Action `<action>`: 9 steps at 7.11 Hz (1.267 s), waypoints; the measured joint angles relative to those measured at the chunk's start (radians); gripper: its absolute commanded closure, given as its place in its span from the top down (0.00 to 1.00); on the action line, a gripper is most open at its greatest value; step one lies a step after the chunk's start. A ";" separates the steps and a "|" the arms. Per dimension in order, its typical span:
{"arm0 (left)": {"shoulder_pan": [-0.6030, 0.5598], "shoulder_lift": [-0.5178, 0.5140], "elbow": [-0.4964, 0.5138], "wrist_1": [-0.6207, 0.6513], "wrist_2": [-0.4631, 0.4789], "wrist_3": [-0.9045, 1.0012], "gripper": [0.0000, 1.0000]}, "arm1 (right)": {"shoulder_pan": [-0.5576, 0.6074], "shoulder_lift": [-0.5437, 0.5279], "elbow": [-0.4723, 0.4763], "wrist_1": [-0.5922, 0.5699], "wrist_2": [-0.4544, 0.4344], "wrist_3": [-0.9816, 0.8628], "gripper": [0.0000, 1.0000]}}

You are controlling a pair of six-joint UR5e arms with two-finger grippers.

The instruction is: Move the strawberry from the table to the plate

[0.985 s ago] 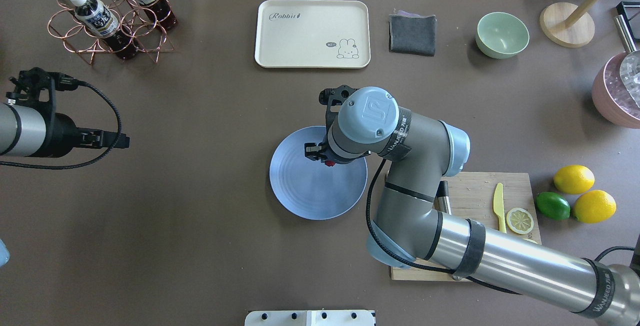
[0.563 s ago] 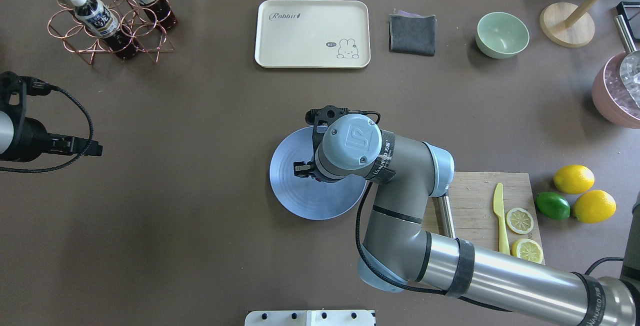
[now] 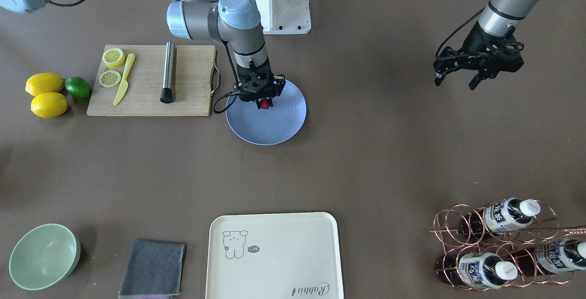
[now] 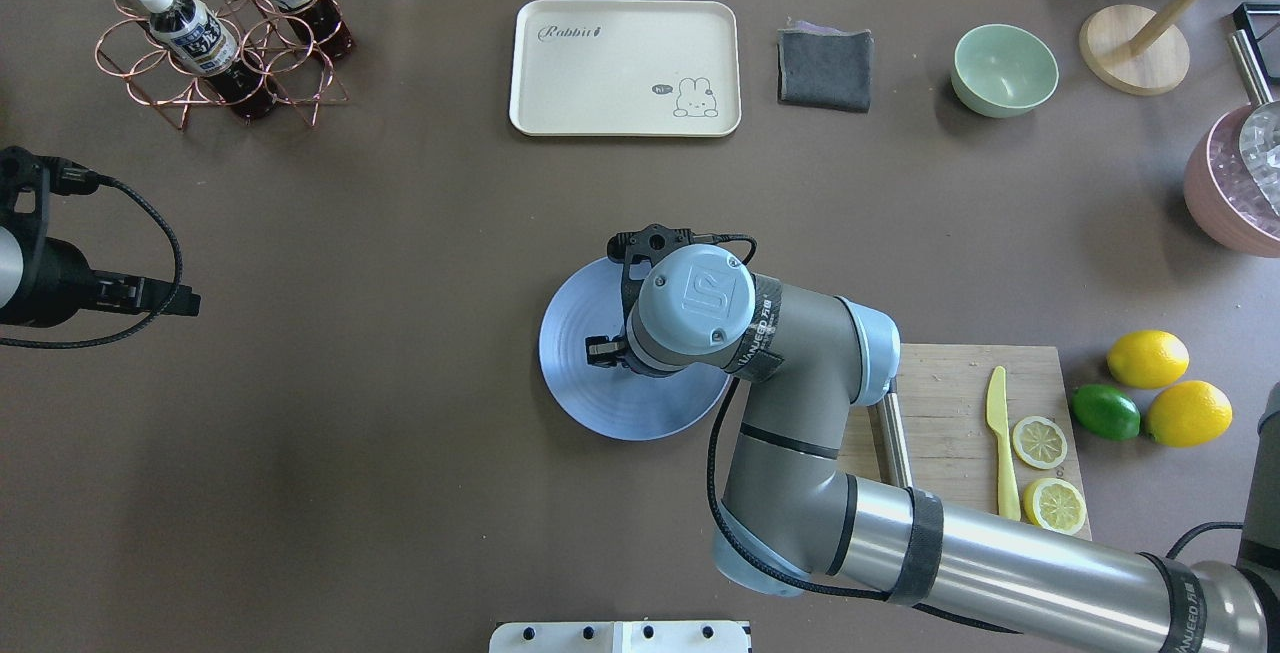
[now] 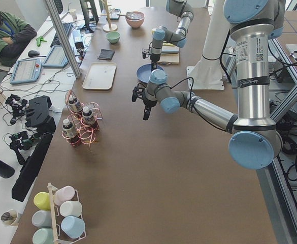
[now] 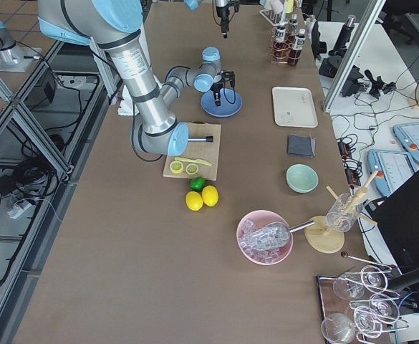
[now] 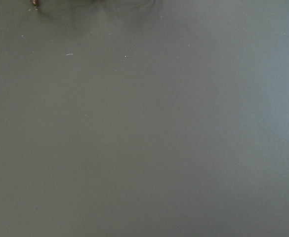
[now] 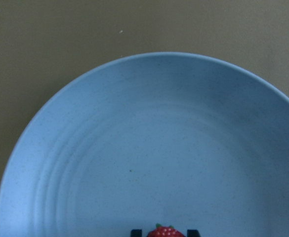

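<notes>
The small red strawberry (image 3: pixel 265 104) sits between the fingertips of my right gripper (image 3: pixel 264 100), which is shut on it over the light-blue plate (image 3: pixel 270 127). In the right wrist view the strawberry (image 8: pixel 165 231) shows at the bottom edge between two black fingertips (image 8: pixel 136 231), low over the plate (image 8: pixel 159 148); I cannot tell whether it touches. From overhead the wrist hides the berry above the plate (image 4: pixel 590 403). My left gripper (image 3: pixel 455 80) hangs open and empty over the bare brown table (image 3: pixel 389 152), far from the plate.
A wooden cutting board (image 3: pixel 192 84) with lemon slices, a yellow knife and a metal rod lies right beside the plate. Two lemons and a lime (image 3: pixel 78 87) lie beyond it. A cream tray (image 3: pixel 274 253), grey cloth (image 3: pixel 153 267), green bowl (image 3: pixel 43 255) and bottle rack (image 3: pixel 503 244) line the far side.
My right arm carried the strawberry toward the overhead view's lower left across the plate, and its wrist now covers the berry. The left arm drew back to the view's left edge, then stayed put.
</notes>
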 measured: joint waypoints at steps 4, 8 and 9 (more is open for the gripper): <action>0.000 -0.008 0.000 0.000 0.000 0.000 0.98 | 0.003 -0.006 0.012 -0.001 -0.004 0.029 1.00; -0.070 0.035 0.023 0.006 -0.007 0.126 0.98 | 0.155 -0.031 0.141 -0.159 0.135 -0.030 1.00; -0.134 0.065 0.046 0.007 -0.027 0.233 0.98 | 0.225 -0.071 0.179 -0.210 0.179 -0.123 1.00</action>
